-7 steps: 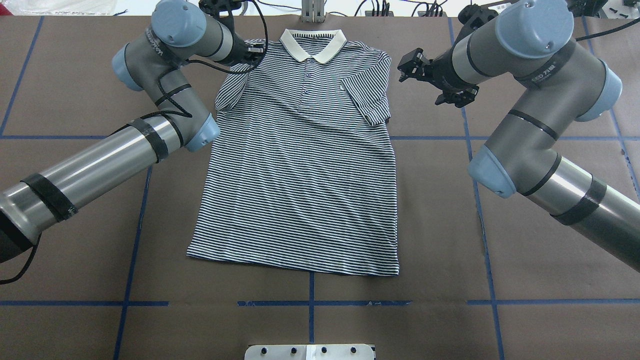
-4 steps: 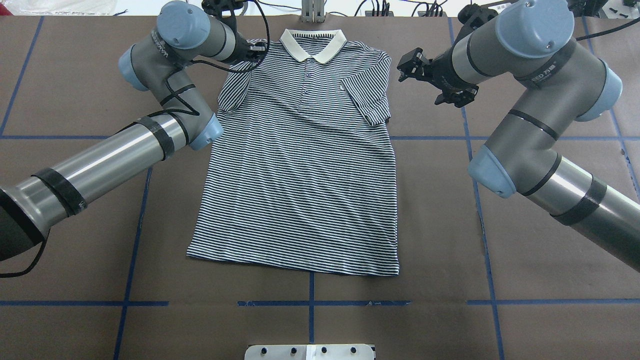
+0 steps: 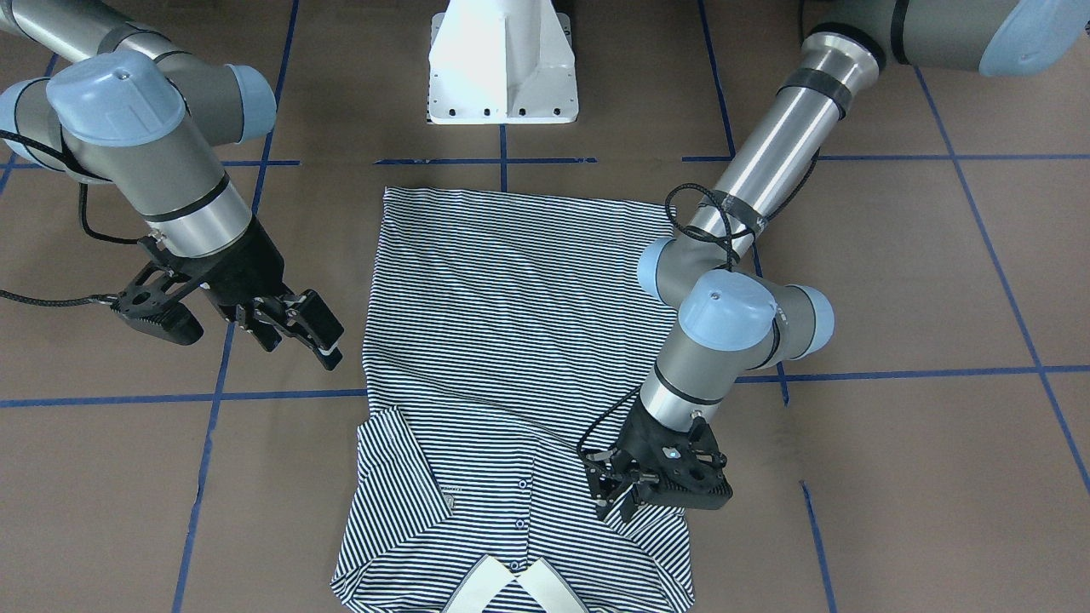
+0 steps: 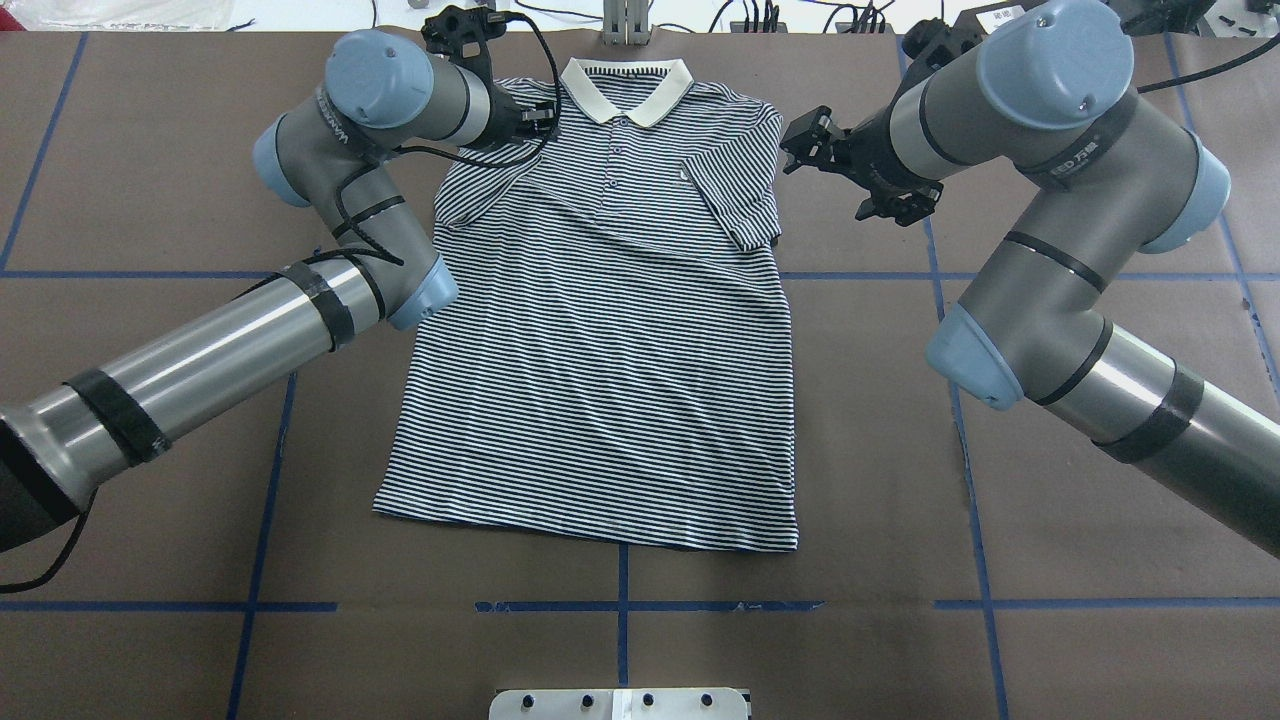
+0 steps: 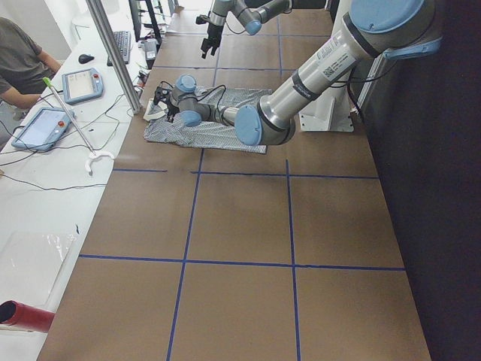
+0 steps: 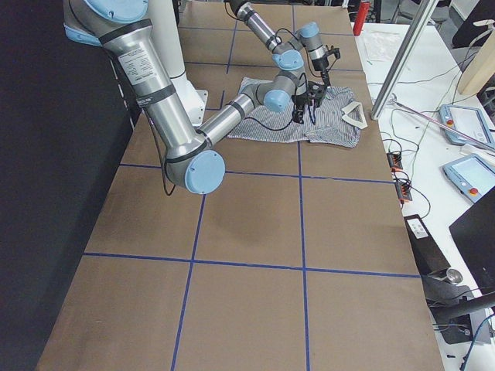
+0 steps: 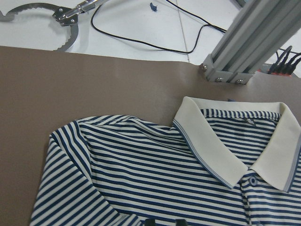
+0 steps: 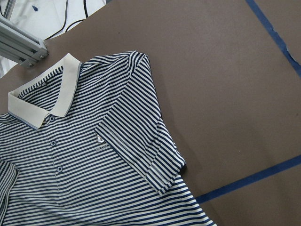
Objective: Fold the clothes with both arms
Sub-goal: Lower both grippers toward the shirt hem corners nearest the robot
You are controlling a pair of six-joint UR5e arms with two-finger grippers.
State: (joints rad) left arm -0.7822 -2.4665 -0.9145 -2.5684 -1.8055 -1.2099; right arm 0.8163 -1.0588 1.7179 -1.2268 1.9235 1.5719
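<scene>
**Both end effectors near the shirt's shoulders**

The striped polo shirt (image 4: 600, 400) lay flat on the table (image 4: 1000, 520), with its collar at the far edge from the robot. The left end effector (image 3: 622, 498) hung low over one shoulder, its fingers a little apart. The right end effector (image 3: 294, 336) hovered beside the opposite sleeve, spread wide and off the fabric.

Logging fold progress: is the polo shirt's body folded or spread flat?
Spread flat. The polo shirt lies full length, collar to hem, on the table; both sleeves are folded inward over the chest.
</scene>
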